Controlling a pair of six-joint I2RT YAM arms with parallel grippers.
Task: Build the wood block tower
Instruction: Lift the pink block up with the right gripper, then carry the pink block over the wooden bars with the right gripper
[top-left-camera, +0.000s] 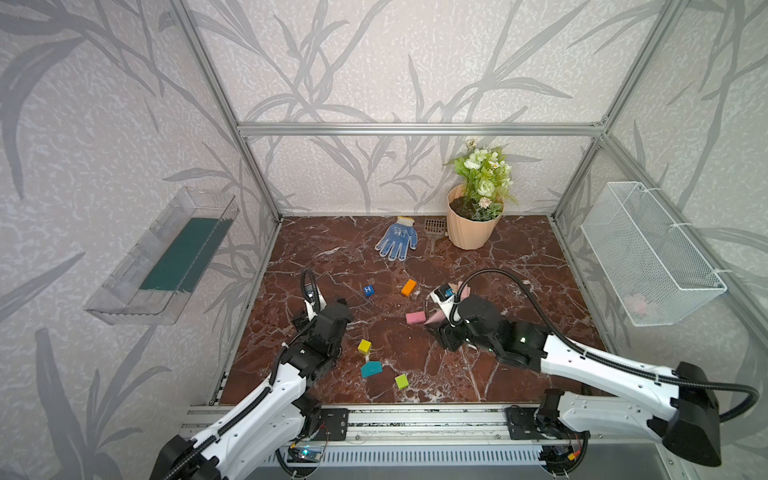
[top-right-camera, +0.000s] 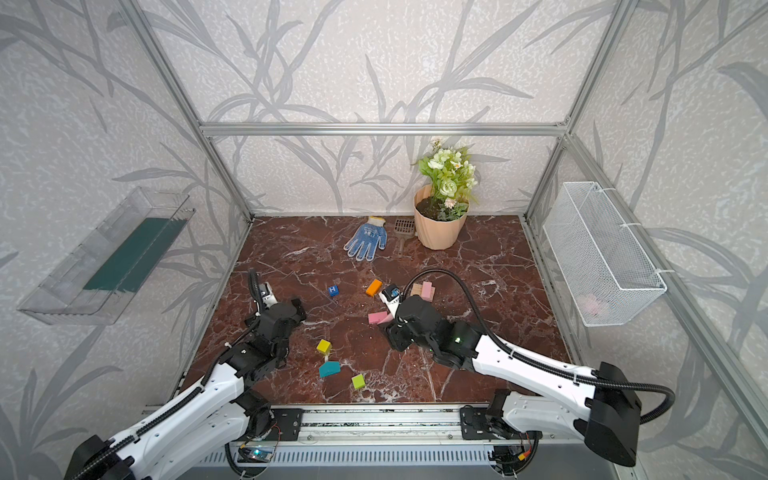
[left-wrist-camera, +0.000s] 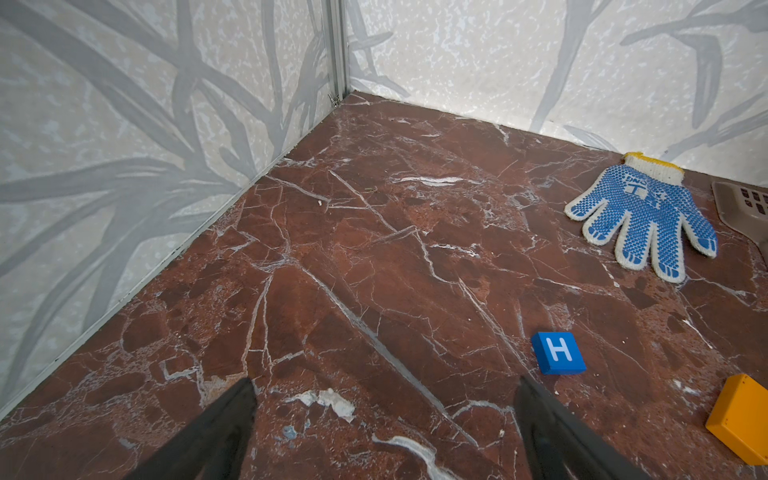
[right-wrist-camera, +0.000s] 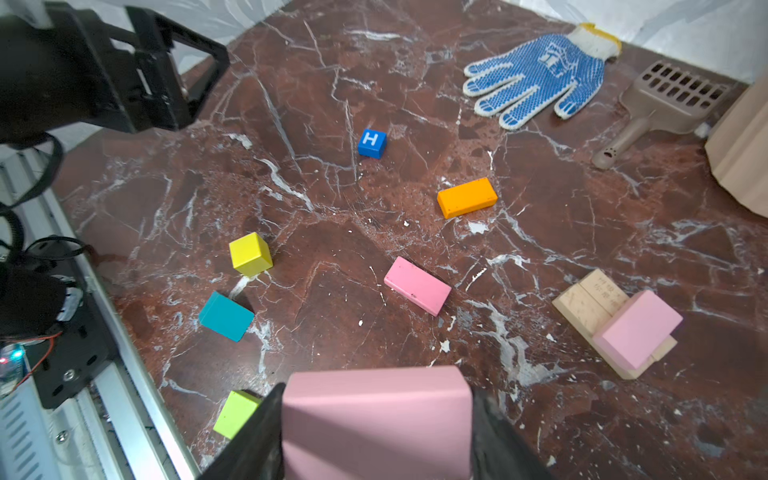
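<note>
Front edge: lime cube (top-left-camera: 401, 381), teal piece (top-left-camera: 371, 368) and yellow cube (top-left-camera: 364, 346) lie loose on the surface (top-left-camera: 519, 291); probably light, hard, slick-painted.
Right claw (right-wrist-camera: 376, 399): part-closed on a pink block (right-wrist-camera: 374, 432), pinching opposite flat faces; rigid wood, firm squeeze seems safe.
Left claw (left-wrist-camera: 385, 382): spread wide, empty, near the left edge.
Wood block tower (right-wrist-camera: 615, 324): tan base, one pink layer, right of mid-surface.

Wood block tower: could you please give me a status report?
Left tool open, empty. Right tool shut on pink block. Tower: tan base plus one pink layer. Nothing seen blocking.
</note>
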